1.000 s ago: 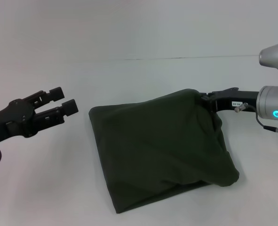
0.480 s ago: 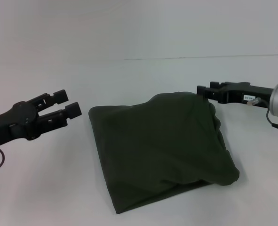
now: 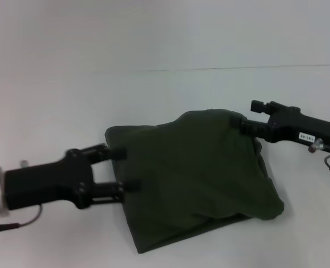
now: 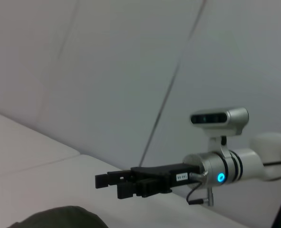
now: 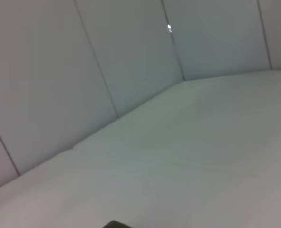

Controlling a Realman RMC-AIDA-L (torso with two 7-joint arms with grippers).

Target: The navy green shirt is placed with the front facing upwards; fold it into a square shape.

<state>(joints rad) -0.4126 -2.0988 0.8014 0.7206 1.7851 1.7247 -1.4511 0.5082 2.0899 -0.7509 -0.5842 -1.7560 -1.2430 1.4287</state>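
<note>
Since the earlier frames, the left gripper (image 3: 128, 168) has been swung in from the left edge of the frame to the shirt's left border, and the right gripper (image 3: 238, 124) has been raised and opened at the upper right corner of the cloth. The left fingers (image 3: 118, 152) are held spread, one above the other in the frame, with their tips over the dark fabric; nothing is seen pinched between them. The right gripper is open above the cloth, with one tip seen against the dark fabric.

The navy green shirt (image 3: 192, 173) is seen at the centre of the frame, lying on the white table (image 3: 53, 111) as a rough, slightly skewed square, with plain green uppermost and a puffed fold along its lower right.

The cloth is judged light, soft and limp, likely to sag and crease when lifted, so an edge or corner would best be pinched through all layers. Nothing else is seen on the table, and only the two arms themselves could get in each other's way.
</note>
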